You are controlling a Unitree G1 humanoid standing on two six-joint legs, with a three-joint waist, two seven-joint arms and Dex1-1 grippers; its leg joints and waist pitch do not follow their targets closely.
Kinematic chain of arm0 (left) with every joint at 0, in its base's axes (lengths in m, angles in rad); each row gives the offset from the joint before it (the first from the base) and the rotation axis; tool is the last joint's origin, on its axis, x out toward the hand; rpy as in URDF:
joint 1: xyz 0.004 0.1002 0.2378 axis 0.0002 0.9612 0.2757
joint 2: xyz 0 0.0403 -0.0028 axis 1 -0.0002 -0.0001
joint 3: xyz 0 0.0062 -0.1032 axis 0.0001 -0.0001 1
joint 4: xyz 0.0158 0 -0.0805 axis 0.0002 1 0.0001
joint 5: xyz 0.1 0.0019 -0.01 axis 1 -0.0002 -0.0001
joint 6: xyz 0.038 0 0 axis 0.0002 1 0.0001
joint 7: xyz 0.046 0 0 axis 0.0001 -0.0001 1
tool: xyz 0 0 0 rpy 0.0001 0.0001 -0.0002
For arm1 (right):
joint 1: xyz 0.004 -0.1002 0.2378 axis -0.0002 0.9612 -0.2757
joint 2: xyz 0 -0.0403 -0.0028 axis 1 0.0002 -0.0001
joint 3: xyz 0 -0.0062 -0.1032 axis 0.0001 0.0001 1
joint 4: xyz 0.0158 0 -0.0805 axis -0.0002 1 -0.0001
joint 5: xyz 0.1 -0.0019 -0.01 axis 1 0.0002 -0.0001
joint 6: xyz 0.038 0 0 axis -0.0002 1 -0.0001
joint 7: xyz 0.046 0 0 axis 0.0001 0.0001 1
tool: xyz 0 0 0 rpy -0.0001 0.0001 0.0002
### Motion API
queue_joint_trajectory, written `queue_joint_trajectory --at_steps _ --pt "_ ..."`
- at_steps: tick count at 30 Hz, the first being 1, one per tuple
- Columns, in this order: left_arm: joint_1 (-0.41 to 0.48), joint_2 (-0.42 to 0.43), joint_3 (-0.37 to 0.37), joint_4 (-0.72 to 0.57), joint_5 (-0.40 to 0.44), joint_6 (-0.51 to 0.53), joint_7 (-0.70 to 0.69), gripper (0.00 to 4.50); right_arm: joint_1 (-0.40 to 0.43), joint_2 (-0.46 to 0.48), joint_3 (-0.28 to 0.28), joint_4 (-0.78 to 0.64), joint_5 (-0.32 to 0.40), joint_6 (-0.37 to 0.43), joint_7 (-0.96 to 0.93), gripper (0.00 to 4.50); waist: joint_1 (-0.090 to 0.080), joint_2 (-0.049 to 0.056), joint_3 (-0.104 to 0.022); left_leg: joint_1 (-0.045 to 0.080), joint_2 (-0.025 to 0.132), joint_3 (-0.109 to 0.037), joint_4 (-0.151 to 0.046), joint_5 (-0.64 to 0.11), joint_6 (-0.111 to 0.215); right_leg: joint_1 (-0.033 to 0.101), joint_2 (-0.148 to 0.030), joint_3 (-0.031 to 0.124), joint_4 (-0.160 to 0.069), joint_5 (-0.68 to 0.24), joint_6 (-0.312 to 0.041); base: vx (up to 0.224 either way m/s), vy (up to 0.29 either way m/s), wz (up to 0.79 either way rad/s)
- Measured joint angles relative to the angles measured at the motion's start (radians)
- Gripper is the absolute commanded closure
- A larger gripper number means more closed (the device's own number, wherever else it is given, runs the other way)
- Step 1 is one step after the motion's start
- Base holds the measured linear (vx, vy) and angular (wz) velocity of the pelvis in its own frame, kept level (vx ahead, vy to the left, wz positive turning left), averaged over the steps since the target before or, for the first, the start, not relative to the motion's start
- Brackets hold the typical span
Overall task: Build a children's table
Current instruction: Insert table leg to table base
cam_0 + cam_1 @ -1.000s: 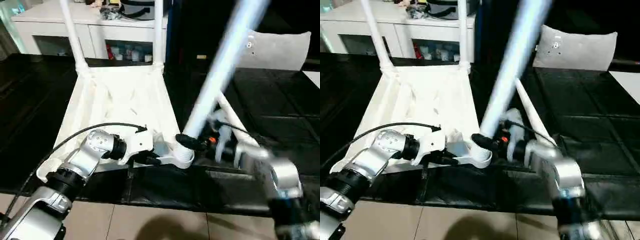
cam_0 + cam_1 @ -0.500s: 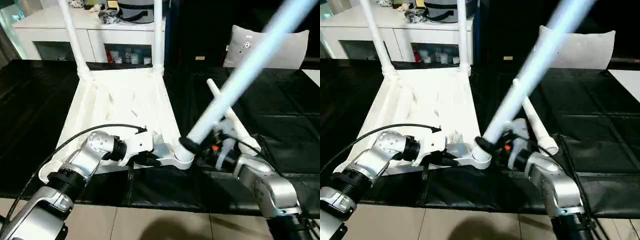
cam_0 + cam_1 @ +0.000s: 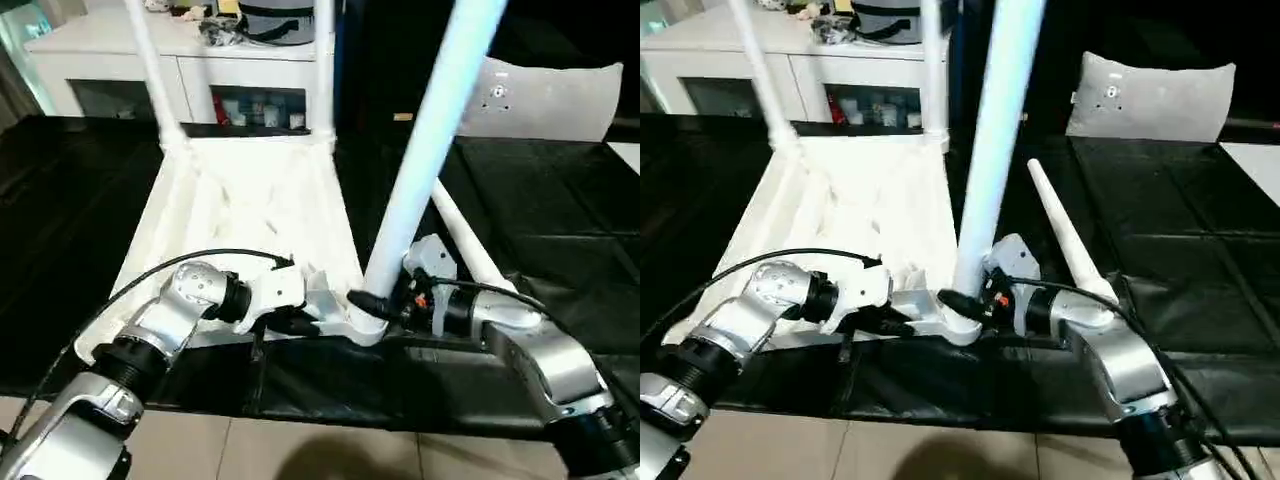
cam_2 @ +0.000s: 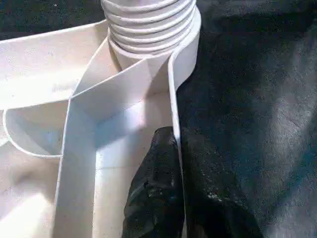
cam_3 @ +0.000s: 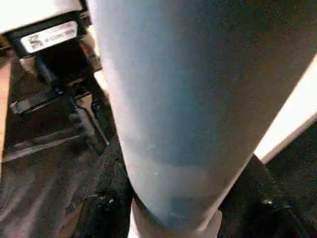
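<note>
Left eye view: upturned table top (image 3: 250, 215) lying ribs-up on the black mat (image 3: 560, 250), two legs already standing at its far corners. Near corner socket (image 3: 365, 322) taken as the landmark. Third leg (image 3: 425, 160) planted in that socket, long axis rising steeply and leaning slightly to the right. Right gripper (image 3: 372, 305) clamped half-wide around the leg's base, directly at the socket's right side. Left gripper (image 3: 305, 322) just left of the socket, closed narrow on the rim of the top.

Right eye view: same arrangement. Spare leg (image 3: 1065, 240) lying on the mat to the right of the socket, thin end pointing away, near end close to the right arm. Grey cushion (image 3: 1155, 95) far beyond it.

Left wrist view: black fingers (image 4: 153, 193) pinching the thin side wall of the top, threaded leg end (image 4: 148, 25) seated in the socket straight ahead along that wall, threads partly showing above the collar.

Right wrist view: leg base filling the space between the dark fingers (image 5: 106, 208), held snugly.

Judgement: coming move likely a turn about the leg's own near-upright axis, right arm driving, left arm bracing the top; leaning axis risks cross-threading.
</note>
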Motion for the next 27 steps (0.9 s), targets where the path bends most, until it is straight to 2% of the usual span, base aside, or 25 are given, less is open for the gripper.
queue_joint_trajectory --at_steps 4,6,12,18,19,21,24,27 --pt "-0.01 0.015 0.0 -0.012 0.0 -0.001 -0.035 4.5 -0.021 -0.014 0.013 0.004 0.001 0.0 0.044 2.6 -0.003 -0.011 0.01 0.001 0.0 0.0 -0.005 0.0 0.0 -0.002 0.0 0.001 -0.001 -0.001 0.001 0.0 0.0 0.0" --pt "-0.025 0.022 -0.002 -0.012 -0.001 -0.001 -0.054 4.5 -0.037 -0.021 0.021 0.006 0.001 0.0 0.064 2.6 -0.003 -0.018 0.019 0.001 0.0 0.0 -0.008 0.0 0.0 -0.002 0.001 0.001 -0.001 -0.002 0.001 0.0 0.0 0.0" --pt "-0.033 0.047 0.0 -0.043 0.0 0.025 -0.058 4.5 -0.039 -0.023 0.028 -0.019 0.001 0.0 0.07 2.6 -0.006 -0.027 0.034 0.003 -0.001 0.0 -0.018 0.0 -0.001 -0.003 0.001 0.003 -0.002 -0.006 0.0 0.0 0.0 0.0" --pt "-0.011 0.065 0.013 -0.112 0.003 0.097 -0.044 4.5 -0.032 -0.008 0.028 -0.033 0.001 0.0 0.048 2.6 -0.01 -0.025 0.042 0.005 0.0 0.0 -0.02 0.0 -0.001 -0.004 0.001 0.004 -0.002 -0.007 0.0 0.0 0.0 0.0" --pt "0.005 0.07 0.023 -0.14 0.002 0.125 -0.036 4.5 -0.032 -0.002 0.029 -0.033 0.001 0.0 0.042 2.6 -0.011 -0.025 0.044 0.005 -0.001 0.0 -0.02 0.0 -0.001 -0.004 0.001 0.004 -0.002 -0.007 0.0 0.0 0.0 0.0" --pt "0.068 0.084 0.064 -0.261 -0.003 0.266 0.009 4.5 -0.027 0.03 0.027 -0.034 0.0 0.0 0.004 2.6 -0.023 -0.024 0.048 0.008 -0.001 0.0 -0.02 0.0 -0.001 -0.003 0.001 0.004 -0.002 -0.008 0.0 0.0 0.0 0.0" --pt "0.099 0.085 0.086 -0.347 -0.005 0.375 0.047 4.5 -0.029 0.053 0.021 -0.034 -0.004 0.001 -0.036 2.6 -0.039 -0.023 0.058 0.014 -0.002 -0.001 -0.021 0.0 -0.001 -0.003 0.001 0.003 -0.005 -0.014 0.001 0.0 0.0 0.0" --pt "0.183 0.029 0.141 -0.534 0.006 0.597 0.187 4.5 -0.041 0.126 -0.028 -0.01 -0.017 0.021 -0.147 2.6 -0.072 -0.022 0.069 0.007 -0.002 -0.004 -0.02 0.0 0.0 -0.004 0.001 -0.003 -0.018 -0.02 0.001 0.0 0.0 0.0"
